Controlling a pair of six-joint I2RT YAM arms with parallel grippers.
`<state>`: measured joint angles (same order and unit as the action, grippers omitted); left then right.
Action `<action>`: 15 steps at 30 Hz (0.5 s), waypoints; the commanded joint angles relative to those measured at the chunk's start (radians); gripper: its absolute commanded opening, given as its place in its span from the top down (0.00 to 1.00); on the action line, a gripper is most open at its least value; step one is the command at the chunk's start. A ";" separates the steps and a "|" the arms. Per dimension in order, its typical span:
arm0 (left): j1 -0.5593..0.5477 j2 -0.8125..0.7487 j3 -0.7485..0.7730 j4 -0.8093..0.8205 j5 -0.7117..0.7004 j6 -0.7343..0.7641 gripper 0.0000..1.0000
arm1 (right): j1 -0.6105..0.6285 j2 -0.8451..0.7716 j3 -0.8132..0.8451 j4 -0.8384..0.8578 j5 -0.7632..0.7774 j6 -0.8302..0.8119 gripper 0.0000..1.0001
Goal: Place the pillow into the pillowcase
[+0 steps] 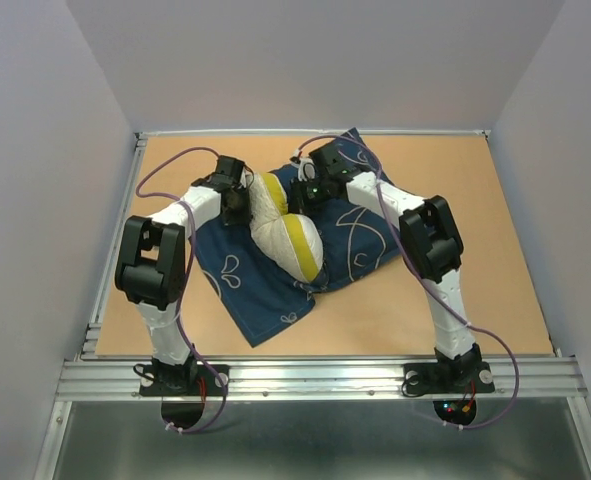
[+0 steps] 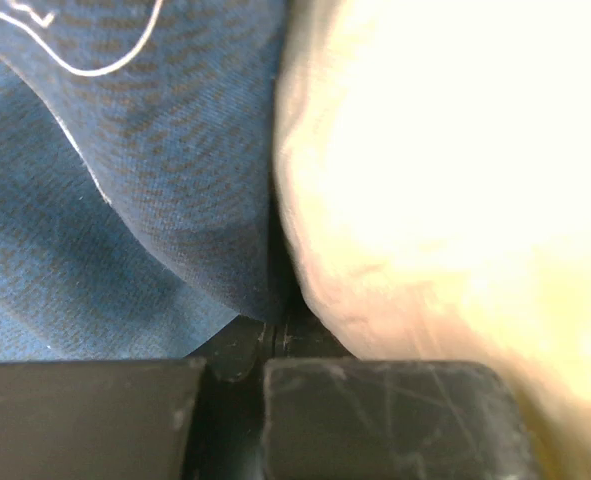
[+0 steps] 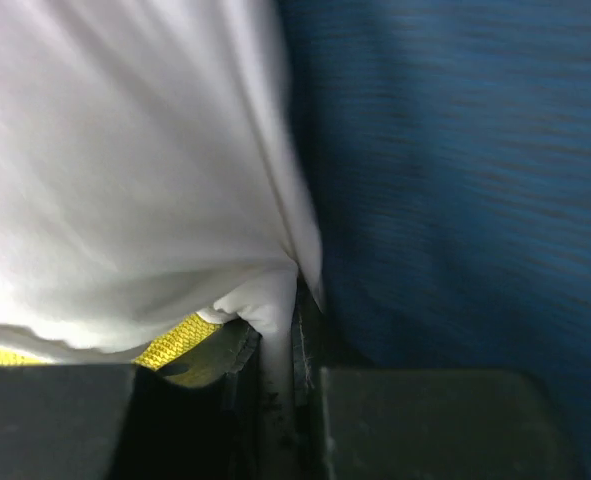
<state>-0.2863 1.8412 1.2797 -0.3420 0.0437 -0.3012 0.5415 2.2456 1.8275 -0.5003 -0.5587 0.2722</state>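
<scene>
The navy pillowcase [image 1: 255, 290] lies spread flat on the table. The white pillow [image 1: 285, 235] with its yellow band sits bunched on top of it, near the middle. My left gripper [image 1: 237, 205] is at the pillow's left side. In the left wrist view its jaws [image 2: 265, 335] are shut, and a fold of pillowcase [image 2: 125, 200] tapers down into the tips, with the pillow [image 2: 445, 180] bulging on the right. My right gripper [image 1: 303, 192] is at the pillow's far right. It [image 3: 280, 340] is shut on a pinch of white pillow fabric [image 3: 125, 170], next to the blue pillowcase [image 3: 455, 180].
The orange-brown table [image 1: 475, 300] is walled in by grey panels at the back and on both sides. An aluminium rail [image 1: 315, 378] carrying both arm bases runs along the near edge. Purple cables loop over both arms.
</scene>
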 commanded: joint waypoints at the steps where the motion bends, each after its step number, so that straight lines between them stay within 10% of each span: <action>1: 0.064 -0.102 0.037 -0.100 -0.097 0.088 1.00 | -0.017 0.100 -0.019 -0.069 0.409 -0.010 0.99; 15: 0.128 -0.132 -0.051 -0.062 -0.116 0.255 1.00 | -0.103 0.026 -0.091 -0.064 0.614 0.024 1.00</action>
<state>-0.2104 1.8088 1.2549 -0.3378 0.0277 -0.1417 0.5125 2.2253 1.8130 -0.4335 -0.2424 0.3668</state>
